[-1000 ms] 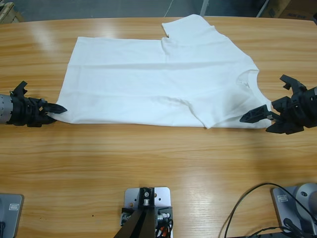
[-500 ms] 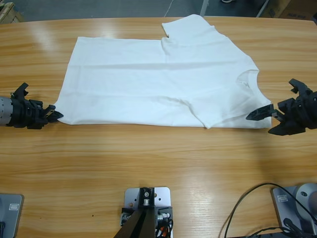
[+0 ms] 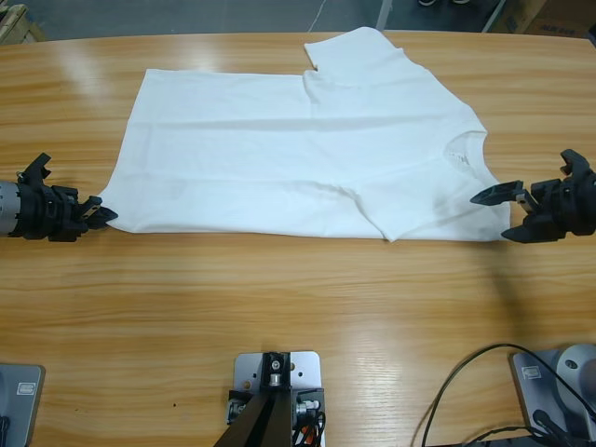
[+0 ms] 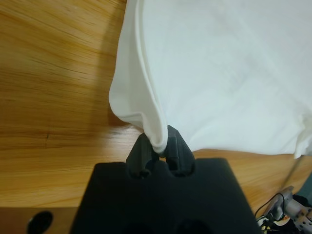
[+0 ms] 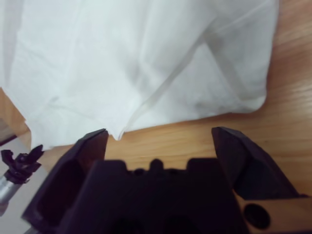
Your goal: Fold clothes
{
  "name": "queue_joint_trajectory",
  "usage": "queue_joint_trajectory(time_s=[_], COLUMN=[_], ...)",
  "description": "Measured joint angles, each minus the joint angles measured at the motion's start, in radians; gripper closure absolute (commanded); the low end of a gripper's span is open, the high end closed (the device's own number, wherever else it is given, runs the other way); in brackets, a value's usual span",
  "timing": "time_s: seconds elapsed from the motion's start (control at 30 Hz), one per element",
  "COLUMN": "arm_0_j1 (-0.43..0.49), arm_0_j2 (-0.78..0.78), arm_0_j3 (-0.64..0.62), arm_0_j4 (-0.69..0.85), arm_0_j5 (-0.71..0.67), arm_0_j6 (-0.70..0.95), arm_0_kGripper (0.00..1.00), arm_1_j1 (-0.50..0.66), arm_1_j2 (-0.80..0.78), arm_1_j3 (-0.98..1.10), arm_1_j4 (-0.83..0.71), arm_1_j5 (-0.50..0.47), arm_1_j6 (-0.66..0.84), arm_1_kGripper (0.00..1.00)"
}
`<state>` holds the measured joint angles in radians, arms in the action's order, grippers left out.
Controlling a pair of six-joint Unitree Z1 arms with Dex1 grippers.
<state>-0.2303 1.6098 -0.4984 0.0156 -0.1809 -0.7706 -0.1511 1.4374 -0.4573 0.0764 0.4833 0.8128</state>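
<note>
The clothes, one white T-shirt (image 3: 298, 140), lie spread flat across the far half of the wooden table, neck hole toward the right. My left gripper (image 3: 101, 214) is at the shirt's near left corner, shut on that hem corner. In the left wrist view the hem of the T-shirt (image 4: 219, 63) rises in a small fold out of the closed left gripper (image 4: 159, 146). My right gripper (image 3: 492, 216) stands open just off the shirt's near right edge, holding nothing. The right wrist view shows the right gripper (image 5: 161, 141) facing the T-shirt (image 5: 122, 58) over bare wood.
Bare table (image 3: 298, 307) stretches from the shirt to the near edge. Black cables (image 3: 466, 391) curl at the near right. The table's far edge runs just behind the upper sleeve (image 3: 358, 47). My left gripper (image 5: 19, 163) shows small in the right wrist view.
The right gripper has drawn back to the right, off the shirt's edge, with its jaws open. The left gripper has stayed in place, still holding the hem corner.
</note>
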Motion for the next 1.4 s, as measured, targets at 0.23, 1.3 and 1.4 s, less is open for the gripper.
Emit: queue_joint_trajectory(time_s=[0.23, 1.3, 1.4], arm_0_j1=[0.0, 0.0, 0.0], arm_0_j2=[0.0, -0.013, -0.013], arm_0_j3=[0.001, 0.002, 0.002], arm_0_j4=[0.0, 0.0, 0.0], arm_0_j5=[0.0, 0.0, 0.0], arm_0_j6=[0.002, 0.002, 0.002], arm_0_kGripper=[1.0, 1.0, 1.0], arm_1_j1=[-0.018, -0.131, -0.131], arm_1_j2=[-0.004, 0.044, 0.058], arm_1_j3=[0.064, 0.179, 0.185], arm_1_j4=[-0.08, -0.321, -0.359], arm_1_j5=[0.0, -0.059, -0.053], arm_1_j6=[0.033, 0.149, 0.149], arm_1_kGripper=[0.135, 0.168, 0.493])
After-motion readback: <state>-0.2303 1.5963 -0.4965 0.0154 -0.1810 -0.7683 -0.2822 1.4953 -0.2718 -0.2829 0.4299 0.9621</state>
